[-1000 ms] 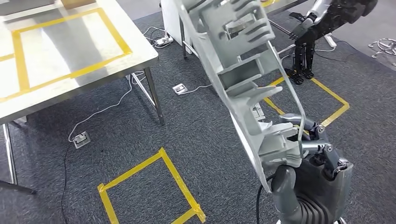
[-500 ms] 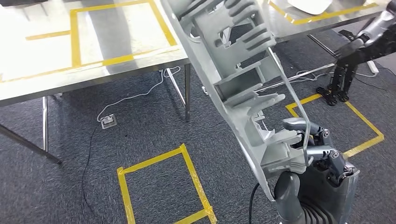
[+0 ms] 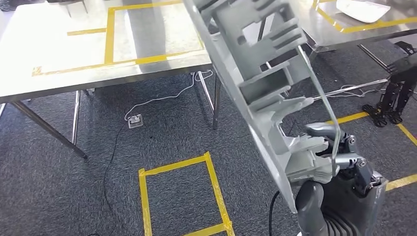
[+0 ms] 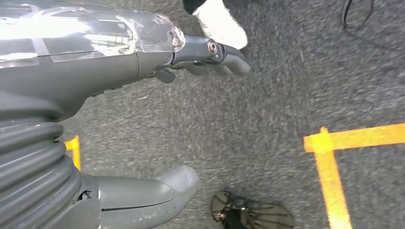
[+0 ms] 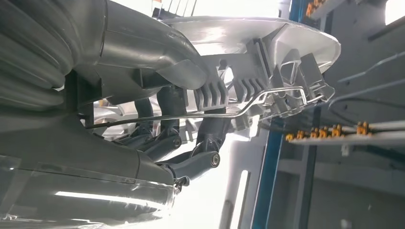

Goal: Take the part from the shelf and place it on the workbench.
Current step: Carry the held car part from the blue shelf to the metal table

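A large grey plastic part with ribs and a thin wire bail stands tilted up through the head view. My right hand grips its lower end from below, at the bottom right. In the right wrist view the fingers wrap the ribbed part. The steel workbench, marked with yellow tape, lies ahead on the left, beyond the part. My left hand hangs over the grey carpet with thumb and fingers apart and nothing in it.
A second steel table with a white object stands at the back right. A black legged stand is at the right edge. On the carpet are a yellow tape square, a cable and a socket box under the workbench.
The whole picture has shifted rightward, so the camera has turned left and the workbench sits nearer the middle. The part stays in my right hand.
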Available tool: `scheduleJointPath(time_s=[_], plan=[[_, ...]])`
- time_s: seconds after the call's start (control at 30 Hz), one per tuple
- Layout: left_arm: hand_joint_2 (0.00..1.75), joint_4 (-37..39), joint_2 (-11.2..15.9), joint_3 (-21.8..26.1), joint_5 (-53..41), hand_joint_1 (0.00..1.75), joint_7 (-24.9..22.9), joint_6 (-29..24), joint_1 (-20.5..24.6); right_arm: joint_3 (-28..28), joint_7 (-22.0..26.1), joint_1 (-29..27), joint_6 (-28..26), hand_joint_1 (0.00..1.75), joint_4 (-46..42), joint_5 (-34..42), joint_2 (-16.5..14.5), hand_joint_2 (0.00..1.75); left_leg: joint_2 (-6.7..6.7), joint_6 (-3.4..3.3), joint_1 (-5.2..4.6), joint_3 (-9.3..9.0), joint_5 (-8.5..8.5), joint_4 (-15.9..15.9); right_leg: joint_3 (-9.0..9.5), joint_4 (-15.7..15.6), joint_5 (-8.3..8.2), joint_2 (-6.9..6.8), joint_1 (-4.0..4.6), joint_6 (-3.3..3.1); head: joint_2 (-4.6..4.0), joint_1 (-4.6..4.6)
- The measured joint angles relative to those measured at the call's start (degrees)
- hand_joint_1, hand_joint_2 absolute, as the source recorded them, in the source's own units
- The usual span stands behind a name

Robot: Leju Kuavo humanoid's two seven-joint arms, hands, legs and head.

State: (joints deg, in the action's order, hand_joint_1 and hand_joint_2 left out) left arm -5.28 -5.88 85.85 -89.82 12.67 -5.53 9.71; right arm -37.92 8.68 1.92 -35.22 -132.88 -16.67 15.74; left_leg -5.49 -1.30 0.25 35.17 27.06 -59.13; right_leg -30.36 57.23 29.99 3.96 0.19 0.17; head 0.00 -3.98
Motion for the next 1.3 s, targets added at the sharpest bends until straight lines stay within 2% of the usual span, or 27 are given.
scheduleJointPath(time_s=[0.17,0.33,0.4,0.97,1.3], plan=[[1.75,-0.01,-0.55,0.00,0.15,0.00,-1.99,0.61,0.00,1.13,-1.15,-0.76,0.28,1.75,0.14,4.57,0.32,1.75,1.57,0.36,0.00,-0.47,0.20,0.23,0.06,0.08,-0.14,1.39,0.02,-0.21,0.00,0.84],[1.75,-0.01,-1.93,0.00,-0.01,0.00,-7.94,1.32,0.04,1.69,-5.30,-1.69,0.25,1.75,0.19,4.87,1.25,1.75,1.80,0.48,0.01,-0.49,0.37,0.25,0.05,0.06,-0.07,1.65,0.00,-0.22,0.00,1.01],[1.75,-0.01,-2.39,0.00,-0.01,0.00,-8.88,1.40,0.03,1.74,-6.26,-1.93,-0.05,1.75,0.18,4.55,1.68,1.75,1.79,0.44,0.00,-0.46,0.41,0.25,0.05,0.02,-0.05,1.65,-0.01,-0.21,0.00,0.97],[1.75,-0.01,-2.18,0.05,3.62,0.00,-4.06,3.51,0.21,2.92,-0.96,-1.88,0.07,1.75,0.65,9.50,2.36,1.75,1.79,0.26,-0.17,-0.44,0.52,0.26,0.11,-0.14,0.01,1.65,-0.14,-0.15,0.00,0.95],[1.75,-0.01,-1.57,0.98,5.28,0.00,-4.76,3.45,0.30,3.12,2.27,-1.73,0.99,1.75,2.06,12.11,2.25,1.75,1.85,0.24,-0.17,-0.45,0.54,0.26,0.13,-0.14,0.01,1.65,-0.14,-0.15,0.00,0.96]])
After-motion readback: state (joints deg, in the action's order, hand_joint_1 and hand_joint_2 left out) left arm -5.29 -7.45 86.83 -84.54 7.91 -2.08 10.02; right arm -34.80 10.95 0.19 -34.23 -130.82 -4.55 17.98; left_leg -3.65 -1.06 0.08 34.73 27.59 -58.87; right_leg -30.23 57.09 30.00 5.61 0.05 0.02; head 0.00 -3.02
